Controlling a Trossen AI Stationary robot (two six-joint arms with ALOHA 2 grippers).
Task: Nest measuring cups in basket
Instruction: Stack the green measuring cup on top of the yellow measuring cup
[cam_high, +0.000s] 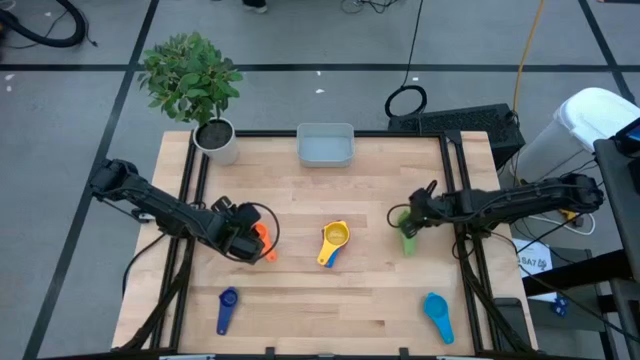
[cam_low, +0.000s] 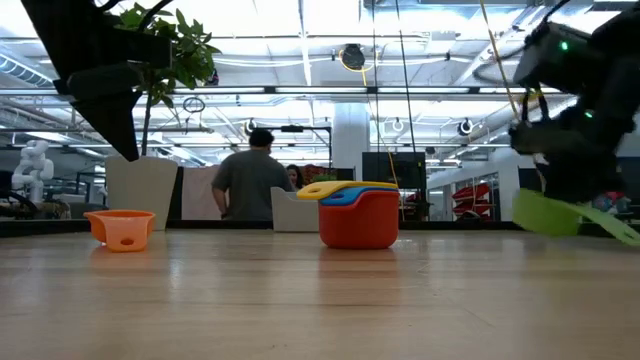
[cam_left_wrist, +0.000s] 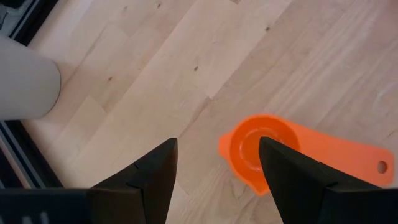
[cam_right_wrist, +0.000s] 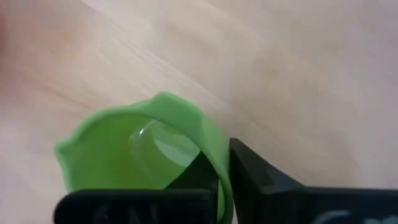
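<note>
An orange measuring cup (cam_high: 263, 241) stands upright on its base on the table at the left. My left gripper (cam_left_wrist: 217, 146) hovers open above it, one finger over the cup's bowl (cam_left_wrist: 252, 149) and the gap mostly over bare wood. At the right, my right gripper (cam_right_wrist: 217, 152) is shut on a green cup (cam_high: 408, 241). In the table's middle stands a red cup (cam_low: 358, 222) with a blue cup and a yellow cup (cam_high: 335, 237) nested in it. The pale basket (cam_high: 325, 146) sits at the far edge. My right gripper pinches the green cup's side wall at the rim (cam_right_wrist: 211, 165), one finger inside the bowl and one outside. The fingers slant down from above. The cup is tilted in the hold (cam_low: 548, 213), its handle (cam_low: 612, 226) sticking out; whether its base still touches the table I cannot tell.
A dark blue cup (cam_high: 227, 309) lies near the front left and a bright blue cup (cam_high: 437, 316) near the front right. A white plant pot (cam_high: 218, 141) stands at the far left corner. A person (cam_low: 250, 180) stands in the room beyond the table.
</note>
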